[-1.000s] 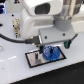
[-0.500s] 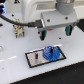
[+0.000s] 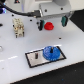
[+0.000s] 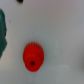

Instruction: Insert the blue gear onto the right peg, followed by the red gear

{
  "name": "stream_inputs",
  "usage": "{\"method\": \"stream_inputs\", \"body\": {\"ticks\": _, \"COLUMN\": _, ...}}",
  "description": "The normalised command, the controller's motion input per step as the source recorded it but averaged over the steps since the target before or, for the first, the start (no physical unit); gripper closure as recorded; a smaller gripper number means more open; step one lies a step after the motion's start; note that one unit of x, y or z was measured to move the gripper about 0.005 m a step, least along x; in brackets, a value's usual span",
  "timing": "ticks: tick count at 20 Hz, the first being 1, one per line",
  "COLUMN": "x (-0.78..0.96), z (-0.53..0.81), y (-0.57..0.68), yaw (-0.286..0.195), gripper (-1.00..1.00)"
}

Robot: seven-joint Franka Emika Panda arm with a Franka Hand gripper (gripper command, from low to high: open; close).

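The red gear [image 3: 48,25] lies just beneath the end effector [image 3: 51,21], whose gripper is open.

- No text, label, brand, number or sign is legible in either view.
- Exterior view: surfaces of the base plate [image 3: 44,56] and the arm carry no readable marking at this resolution.
- Wrist view: blurred; nothing readable.
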Motion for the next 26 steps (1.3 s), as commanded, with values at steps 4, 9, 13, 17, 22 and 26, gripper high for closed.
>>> {"method": "stream_inputs", "body": {"ticks": 4, "x": -0.67, "z": -0.08, "y": 0.20, "yaw": 0.000, "gripper": -1.00}}
{"method": "stream_inputs", "body": {"ticks": 9, "x": -0.57, "z": -0.13, "y": 0.22, "yaw": 0.000, "gripper": -1.00}}
{"method": "stream_inputs", "body": {"ticks": 13, "x": -0.31, "z": -0.28, "y": 0.22, "yaw": 0.000, "gripper": -1.00}}
{"method": "stream_inputs", "body": {"ticks": 17, "x": -0.18, "z": -0.31, "y": 0.18, "yaw": 0.000, "gripper": -1.00}}
{"method": "stream_inputs", "body": {"ticks": 22, "x": -0.16, "z": -0.31, "y": 0.13, "yaw": 0.000, "gripper": -1.00}}
{"method": "stream_inputs", "body": {"ticks": 26, "x": -0.25, "z": -0.35, "y": 0.10, "yaw": 0.000, "gripper": -1.00}}
